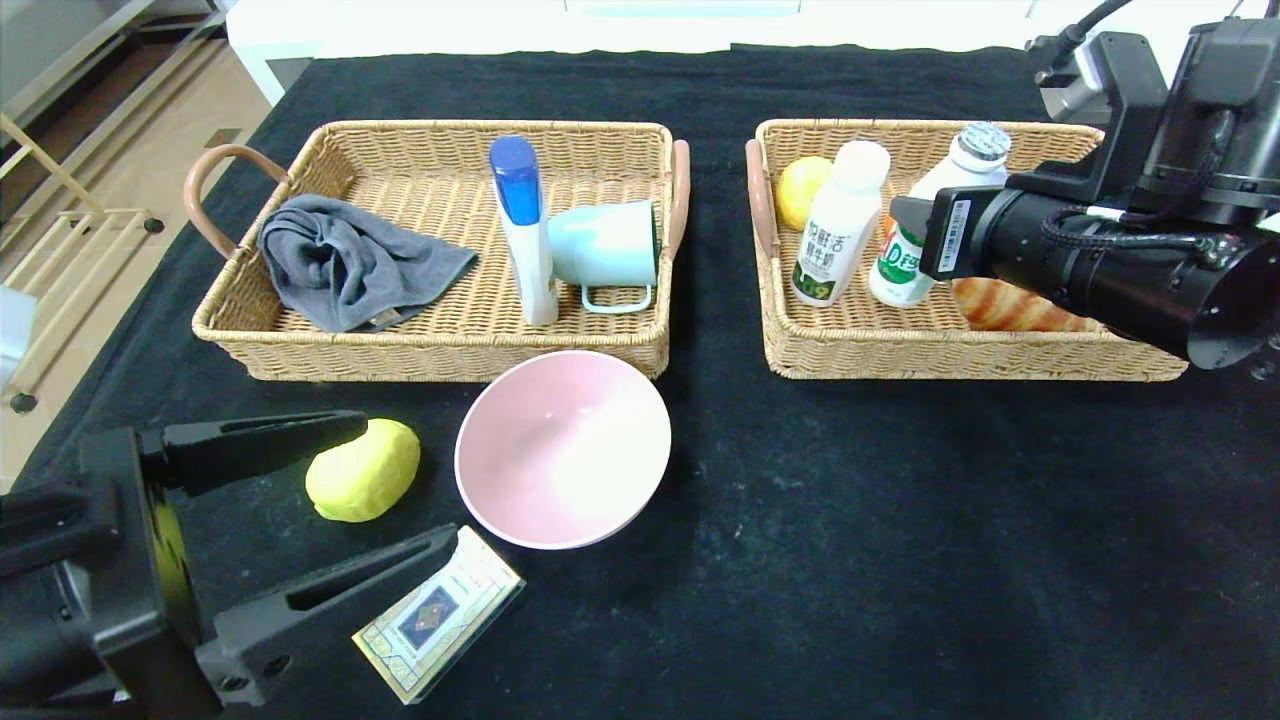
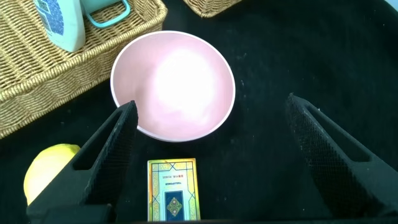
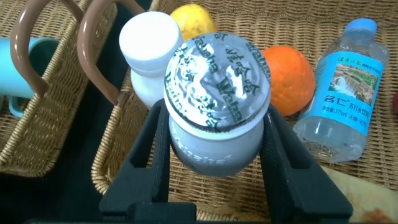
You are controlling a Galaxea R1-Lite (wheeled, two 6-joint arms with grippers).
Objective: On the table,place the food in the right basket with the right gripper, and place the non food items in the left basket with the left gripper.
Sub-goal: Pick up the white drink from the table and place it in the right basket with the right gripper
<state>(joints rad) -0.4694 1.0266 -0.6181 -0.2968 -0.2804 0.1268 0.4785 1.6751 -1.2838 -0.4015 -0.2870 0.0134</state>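
The foil-lidded bottle (image 3: 217, 106) sits clamped in my right gripper (image 3: 214, 140) over the right basket (image 1: 800, 345), beside a white-capped milk bottle (image 1: 840, 235) with Chinese characters I can't read. Black cloth covers the surface (image 1: 900, 520); pale flooring and a light frame show at the far left. The foil lid carries green lettering, "Wahaha" as far as I can tell. 1 orange (image 3: 289, 78), 1 water bottle (image 3: 345, 87) and a bread loaf (image 1: 1010, 308) share that basket. My left gripper (image 2: 211, 162) hangs wide open over a card box (image 2: 174, 190), with the pink bowl (image 1: 562, 448) just beyond and a yellow lemon-like item (image 1: 363, 470) alongside.
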